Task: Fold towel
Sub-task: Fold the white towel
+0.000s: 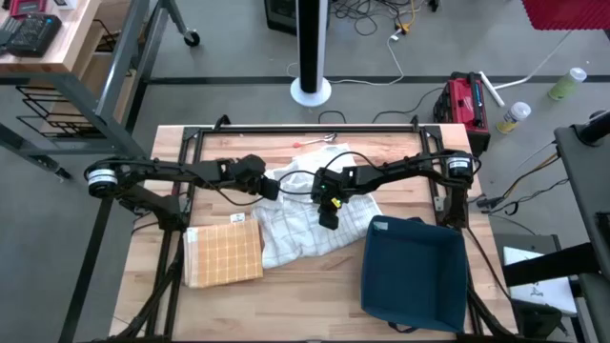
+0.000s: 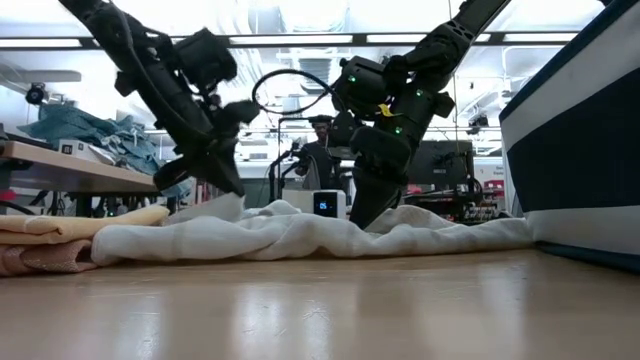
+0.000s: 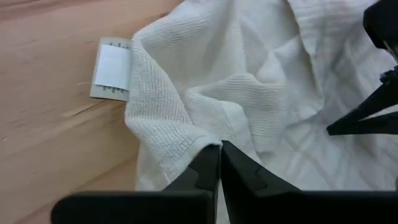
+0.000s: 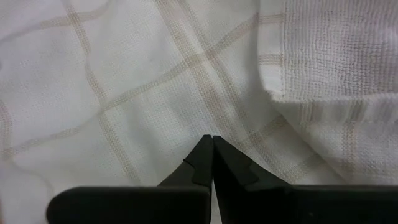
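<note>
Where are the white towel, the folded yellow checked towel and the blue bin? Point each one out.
white towel [image 1: 307, 235], high view, its lower middle, clear of both arms.
folded yellow checked towel [image 1: 225, 254], high view, centre of its top face.
blue bin [image 1: 412, 273], high view, the bare floor inside it.

Both dark arms reach inward over mid-table, wrists angled down. The left gripper [image 3: 219, 149] is pinched closed; the right gripper [image 4: 212, 144], just beside it, also has its fingers pressed together.
</note>
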`<state>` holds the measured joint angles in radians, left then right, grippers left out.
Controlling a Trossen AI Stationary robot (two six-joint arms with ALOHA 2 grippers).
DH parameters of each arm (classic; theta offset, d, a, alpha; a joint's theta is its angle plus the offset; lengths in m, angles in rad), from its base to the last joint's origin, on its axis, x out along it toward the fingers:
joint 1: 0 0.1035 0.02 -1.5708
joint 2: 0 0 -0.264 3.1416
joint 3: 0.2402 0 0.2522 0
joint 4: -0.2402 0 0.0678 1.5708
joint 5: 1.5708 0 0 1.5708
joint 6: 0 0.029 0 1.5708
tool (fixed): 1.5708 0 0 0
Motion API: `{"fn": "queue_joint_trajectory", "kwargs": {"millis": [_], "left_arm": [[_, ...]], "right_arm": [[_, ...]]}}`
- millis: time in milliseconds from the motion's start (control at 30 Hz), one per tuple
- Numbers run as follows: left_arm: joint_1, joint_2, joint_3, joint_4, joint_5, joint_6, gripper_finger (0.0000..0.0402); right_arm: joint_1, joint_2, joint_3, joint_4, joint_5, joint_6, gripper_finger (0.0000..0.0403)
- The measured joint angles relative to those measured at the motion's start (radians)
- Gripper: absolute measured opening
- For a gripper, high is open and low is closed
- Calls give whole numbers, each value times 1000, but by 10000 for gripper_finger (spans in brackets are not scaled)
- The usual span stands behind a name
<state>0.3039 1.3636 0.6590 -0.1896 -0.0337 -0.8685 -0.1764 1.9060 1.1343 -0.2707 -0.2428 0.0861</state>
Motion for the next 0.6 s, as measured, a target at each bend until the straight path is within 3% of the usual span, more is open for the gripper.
{"fn": "queue_joint_trajectory", "kwargs": {"millis": [200,333,467,600], "left_arm": [[-127,-3,22,49,-2,194,1],[-208,-3,52,-28,-31,304,1],[-218,-3,80,-266,-251,188,1],[-212,-4,102,-585,-581,-108,0]], "right_arm": [[0,0,-2,0,0,0,0],[0,0,-2,0,0,0,0],[0,0,-2,0,0,4,0],[0,0,-2,0,0,5,0]]}}
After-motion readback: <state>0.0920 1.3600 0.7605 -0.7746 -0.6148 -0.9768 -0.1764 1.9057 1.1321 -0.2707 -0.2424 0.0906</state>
